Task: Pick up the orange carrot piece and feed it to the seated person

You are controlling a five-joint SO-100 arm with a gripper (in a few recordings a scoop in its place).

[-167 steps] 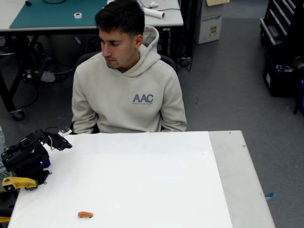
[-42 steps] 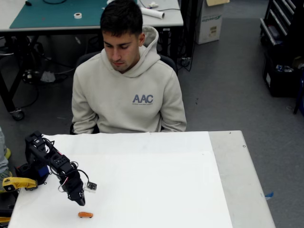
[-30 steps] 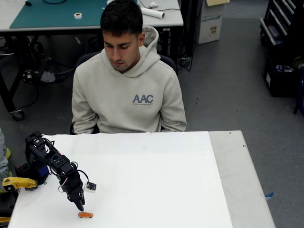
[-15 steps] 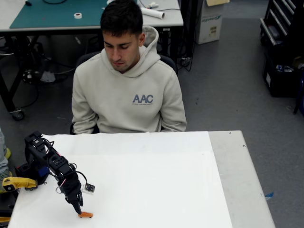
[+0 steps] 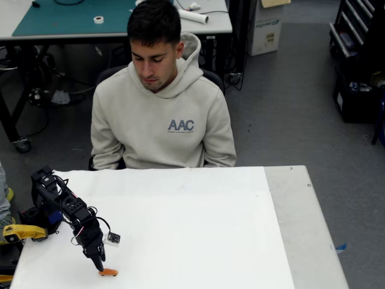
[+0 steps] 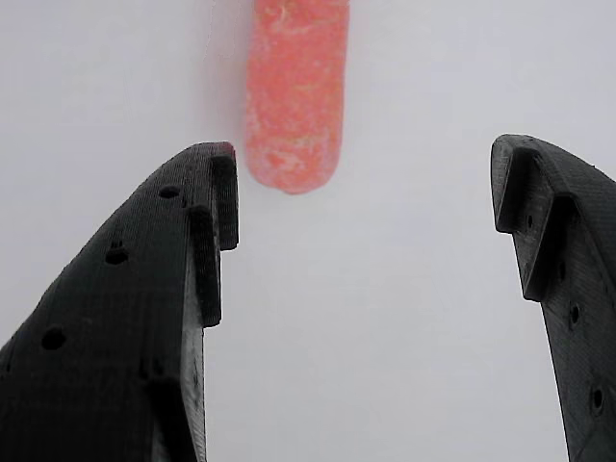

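The orange carrot piece (image 5: 108, 272) lies on the white table near its front left edge. In the wrist view the carrot piece (image 6: 295, 91) is a rounded orange oblong lying lengthwise, its near end just ahead of the left fingertip. My black gripper (image 5: 98, 267) points down at the table right beside the carrot's left end. In the wrist view the gripper (image 6: 366, 197) is open, with nothing but bare table between its fingers (image 6: 207, 221). The seated person (image 5: 161, 102) in a beige "AAC" hoodie sits behind the table's far edge, looking down.
The white table (image 5: 198, 223) has a grey strip along its right side. A yellow clamp (image 5: 23, 232) sits by the arm's base at the left edge. Behind the person stand a workbench with a green mat (image 5: 72, 15) and grey floor.
Over the last seconds the arm unfolded from its rest pose and reached toward the carrot. In the last half second it barely moved.
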